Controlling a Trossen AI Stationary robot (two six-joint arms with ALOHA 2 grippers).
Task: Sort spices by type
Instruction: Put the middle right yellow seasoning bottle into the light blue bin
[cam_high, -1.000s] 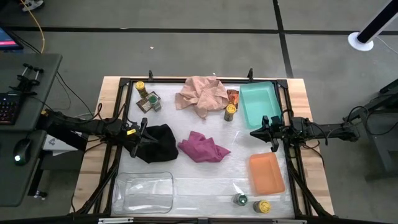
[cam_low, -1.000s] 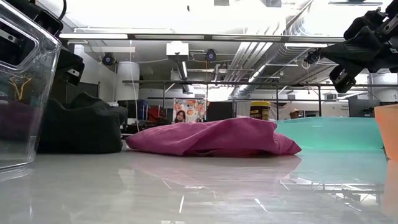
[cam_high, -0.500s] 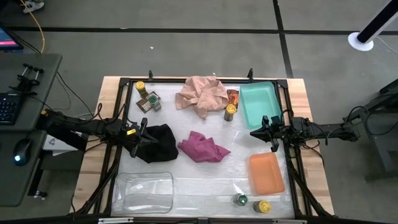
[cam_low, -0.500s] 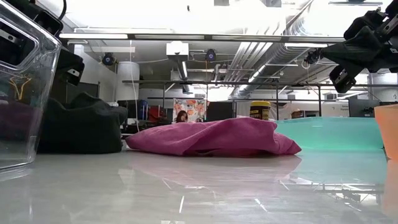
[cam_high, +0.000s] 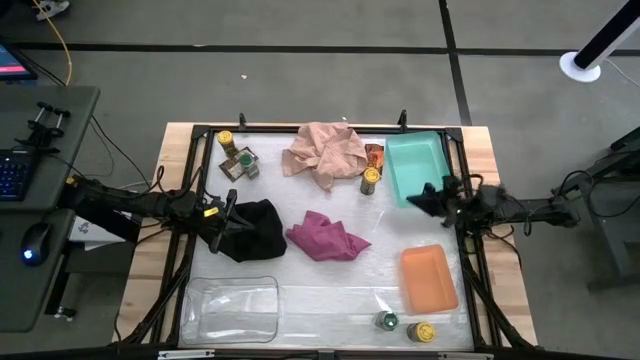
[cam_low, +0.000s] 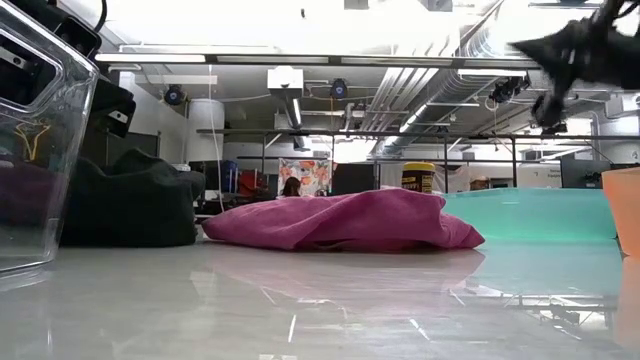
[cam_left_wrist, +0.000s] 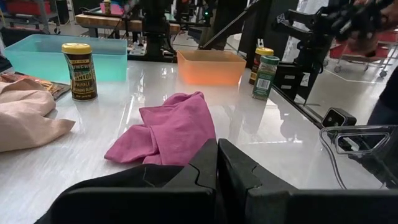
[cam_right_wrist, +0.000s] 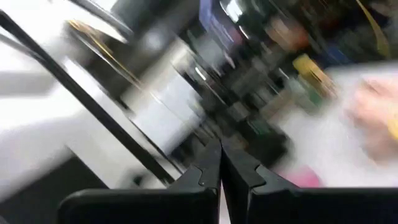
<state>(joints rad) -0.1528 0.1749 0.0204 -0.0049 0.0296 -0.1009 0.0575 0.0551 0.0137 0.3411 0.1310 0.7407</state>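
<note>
One camera looks straight down on the whole counter (cam_high: 330, 300); another sits at counter level; both share the magenta cloth (cam_high: 325, 238).

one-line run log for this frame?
left gripper: shut, at black cloth | right gripper: shut, empty, at teal tray | spices unsorted

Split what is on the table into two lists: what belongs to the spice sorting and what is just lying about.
Belongs to the sorting:
- yellow-lidded jars
- green-lidded jars
- foil packet
- teal tray
- orange tray
- clear tray

Just lying about:
- beige cloth
- magenta cloth
- black cloth
</note>
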